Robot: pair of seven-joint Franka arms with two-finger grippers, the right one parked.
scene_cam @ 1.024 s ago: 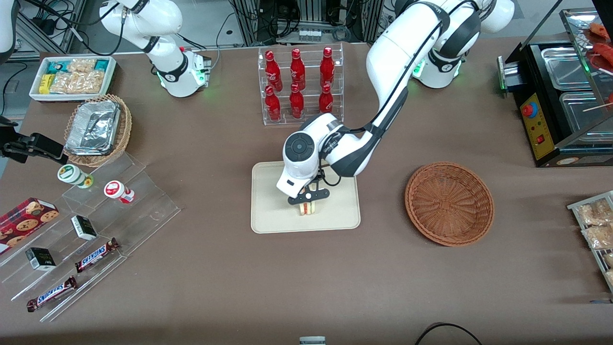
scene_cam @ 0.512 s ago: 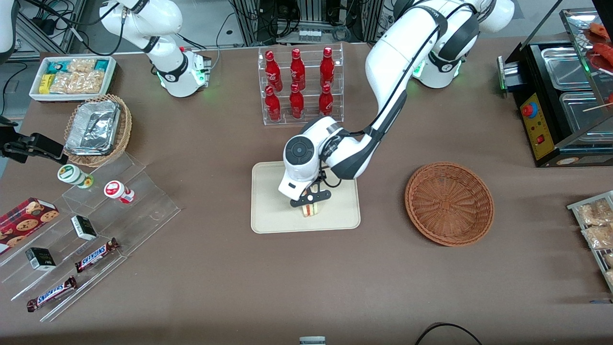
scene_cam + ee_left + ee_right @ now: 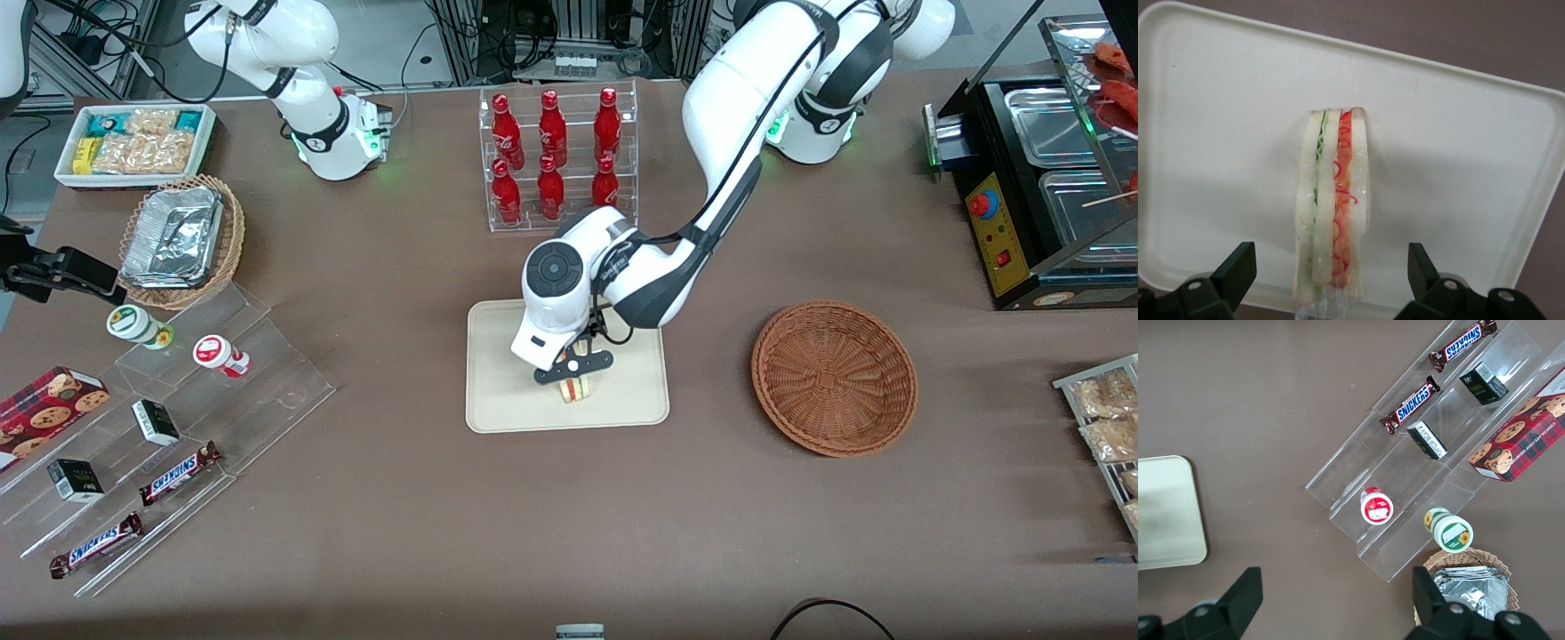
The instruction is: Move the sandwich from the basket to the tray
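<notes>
One sandwich [image 3: 1333,207] stands on its edge on the tray [image 3: 1218,113], its long axis running straight out between my spread fingers [image 3: 1238,267] — neither pad touching it. My gripper [image 3: 573,364] hangs directly above; the way up looks clear. The basket [image 3: 834,377] sits empty toward the working arm's end, the red bottles [image 3: 551,151] farther from the front camera.

Six red bottles [image 3: 556,160] are racked up mid-table [image 3: 400,533]; snickers bars [image 3: 178,474] and a cookie box [image 3: 49,404] are parked toward the parked arm's end.
</notes>
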